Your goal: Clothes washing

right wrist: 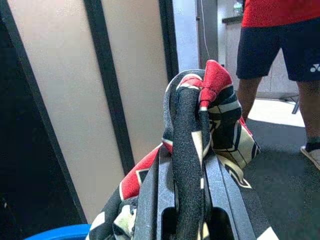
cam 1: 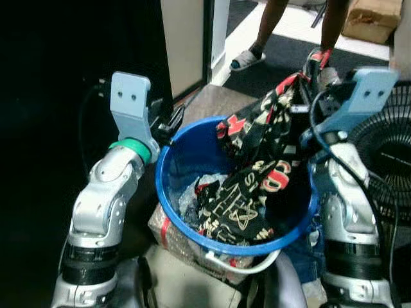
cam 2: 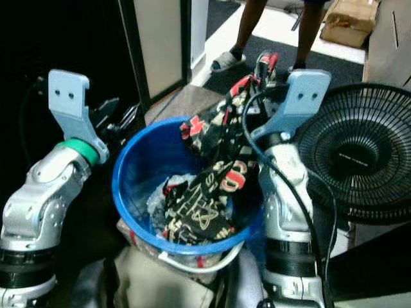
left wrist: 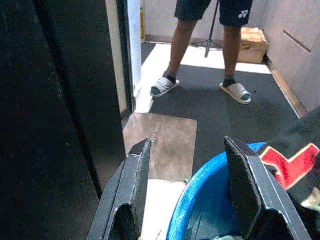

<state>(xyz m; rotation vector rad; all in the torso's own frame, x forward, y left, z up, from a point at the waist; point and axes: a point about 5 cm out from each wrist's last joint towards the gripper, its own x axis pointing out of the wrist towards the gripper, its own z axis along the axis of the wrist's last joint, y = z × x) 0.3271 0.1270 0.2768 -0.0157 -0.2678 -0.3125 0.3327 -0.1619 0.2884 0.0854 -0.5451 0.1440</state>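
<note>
The left hand (left wrist: 187,187) hangs open beside the blue bucket's (cam 1: 168,183) rim. The right hand (right wrist: 189,200) pinches the black-and-red garment (cam 1: 257,167), which trails steeply down from those fingers into the bucket.

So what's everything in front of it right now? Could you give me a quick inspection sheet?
Surface: dark floor mat.
Job's things: blue bucket holding a black, red and cream patterned garment, its upper end lifted.
Clutter: black fan; cardboard box.
Grippers: right gripper jaws shut on the garment above the bucket; left gripper jaws open at the bucket's rim.
Cables: black cable along the right arm.
Surroundings: person in sandals; dark-framed panels.
</note>
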